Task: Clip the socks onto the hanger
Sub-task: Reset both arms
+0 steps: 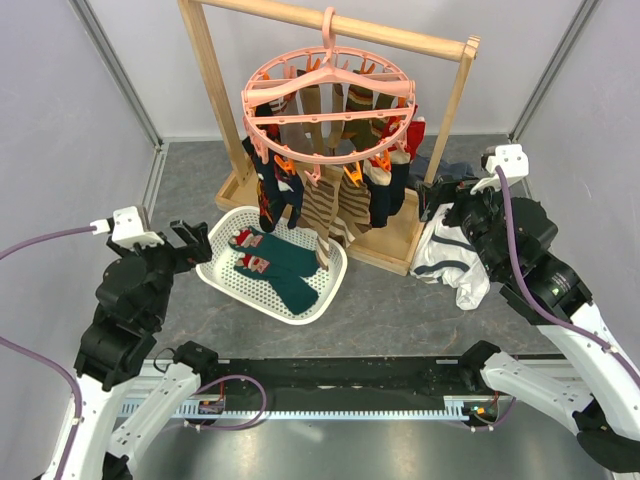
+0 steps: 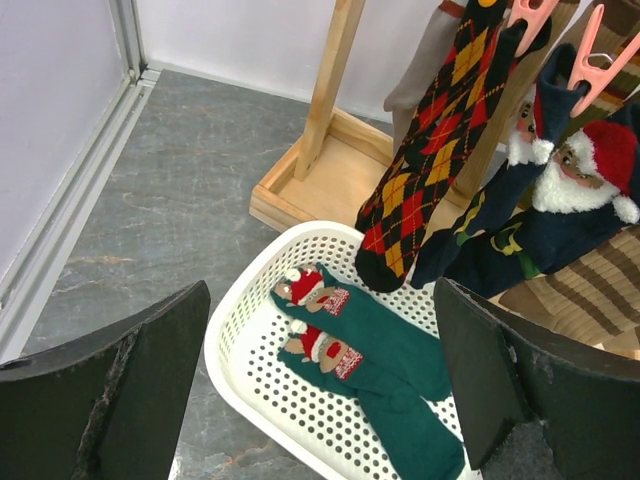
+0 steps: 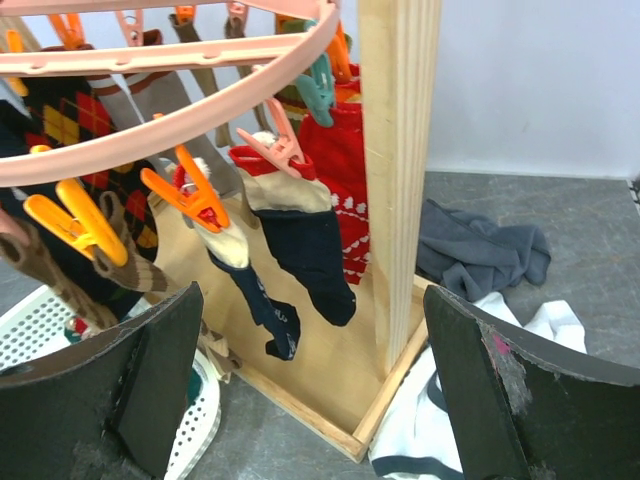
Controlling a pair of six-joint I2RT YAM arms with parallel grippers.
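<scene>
The round pink hanger hangs by its hook from the wooden rack's top bar, with several socks clipped round its ring. Two dark teal socks with red and white patterns lie in the white mesh basket; they also show in the left wrist view. My left gripper is open and empty, just left of the basket. My right gripper is open and empty, right of the rack's post. In the right wrist view a navy sock and a red sock hang from the hanger's clips.
The wooden rack stands on a tray base at the back middle. A pile of white and grey garments lies right of it, under my right arm. Grey walls close in the left and right sides.
</scene>
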